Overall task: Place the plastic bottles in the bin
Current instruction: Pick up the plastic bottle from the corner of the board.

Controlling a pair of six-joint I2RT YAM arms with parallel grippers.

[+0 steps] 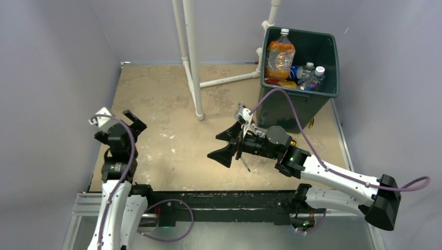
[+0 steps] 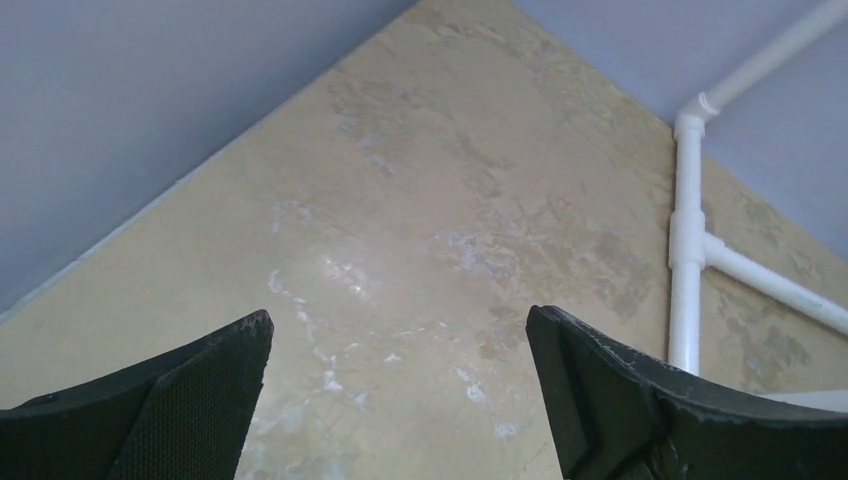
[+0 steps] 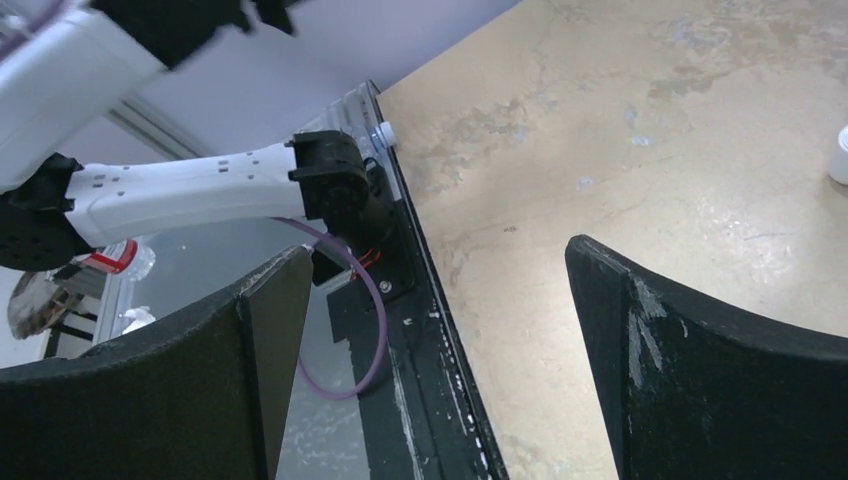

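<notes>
Evidently done, I hold my left pincer [image 1: 119,119] spread and empty over the worn beige tabletop [image 1: 161,99]; my right pincer [image 1: 216,146] gapes empty too, because the clear plastic bottles [image 1: 281,57] already lie heaped inside the dark green rectangular plastic bin [image 1: 295,107] at far right.

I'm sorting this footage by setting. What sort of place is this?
Most likely a lab test cell for robots: plain grey walls box in a worn tan tabletop, a white pipe frame stands on it, and a left arm and right arm are mounted at its near edge.
</notes>
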